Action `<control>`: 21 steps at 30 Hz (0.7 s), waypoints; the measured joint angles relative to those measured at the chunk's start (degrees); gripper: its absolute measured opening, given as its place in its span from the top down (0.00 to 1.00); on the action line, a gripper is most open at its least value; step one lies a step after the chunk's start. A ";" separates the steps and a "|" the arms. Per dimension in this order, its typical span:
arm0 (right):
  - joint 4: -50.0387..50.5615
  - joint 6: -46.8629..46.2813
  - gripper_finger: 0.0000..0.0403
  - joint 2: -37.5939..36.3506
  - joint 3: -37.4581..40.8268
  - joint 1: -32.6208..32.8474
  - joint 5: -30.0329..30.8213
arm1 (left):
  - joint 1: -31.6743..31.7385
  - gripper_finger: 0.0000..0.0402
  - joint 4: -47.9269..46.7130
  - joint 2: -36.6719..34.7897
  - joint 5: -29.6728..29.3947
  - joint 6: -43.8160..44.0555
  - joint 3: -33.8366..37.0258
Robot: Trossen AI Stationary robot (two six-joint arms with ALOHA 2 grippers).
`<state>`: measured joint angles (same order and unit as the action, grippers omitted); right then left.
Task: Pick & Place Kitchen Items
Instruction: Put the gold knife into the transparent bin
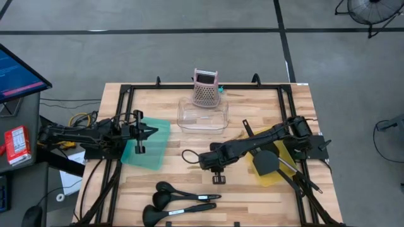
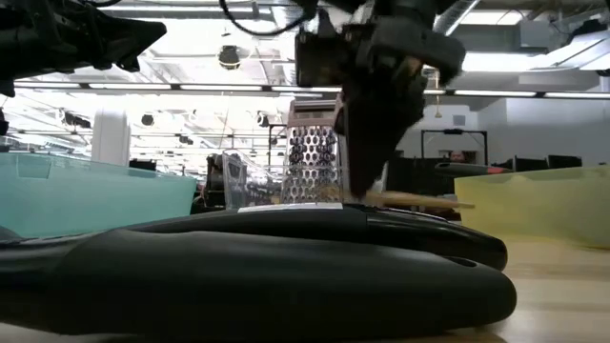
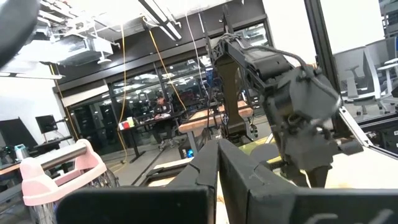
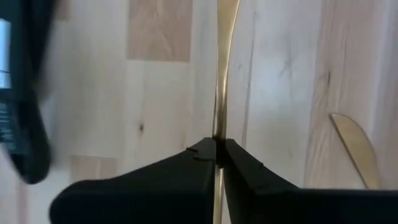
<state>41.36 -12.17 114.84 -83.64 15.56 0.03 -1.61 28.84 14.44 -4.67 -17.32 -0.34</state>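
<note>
My right gripper (image 1: 213, 161) points down at the table's middle and is shut on a thin golden stick (image 4: 222, 74). A second golden piece (image 4: 354, 149) lies on the wood beside it. Three black long-handled utensils (image 1: 183, 203) lie flat near the table's front edge and fill the front of the low view (image 2: 286, 257). A black spatula (image 1: 265, 162) rests in the yellow bin (image 1: 273, 176). My left gripper (image 1: 151, 131) is shut and empty above the teal bin (image 1: 148, 148). My right gripper pinches the golden stick between its two fingertips (image 4: 205, 152), coming from above and pointing down. In the low view the stick (image 2: 419, 200) runs out about level from the fingers, close over the table. I cannot tell whether it touches the wood.
A clear container (image 1: 203, 116) and the pink box grater (image 1: 206, 88) stand at the table's far middle. The yellow bin is at the right and the teal bin at the left. A black frame (image 1: 126, 88) runs round the table's edges. Bare wood lies between the bins.
</note>
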 joint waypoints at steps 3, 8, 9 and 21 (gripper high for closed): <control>0.30 -0.37 0.98 -2.43 -0.06 0.08 -0.02 | 0.00 1.00 0.02 -0.01 0.00 0.00 -0.01; 0.30 -0.39 0.98 -6.78 -0.11 0.06 -0.02 | 0.02 1.00 0.09 0.00 0.00 0.00 0.00; 0.19 -0.41 0.98 -7.87 -0.15 0.02 -0.02 | 0.01 1.00 0.11 -0.02 0.00 0.00 -0.01; -0.11 -1.34 0.98 -18.27 -0.28 -0.48 0.01 | 0.01 1.00 0.78 -0.02 0.00 0.00 -0.01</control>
<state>41.25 -13.51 96.57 -83.92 15.08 0.03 -1.60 29.62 14.41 -4.67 -17.32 -0.35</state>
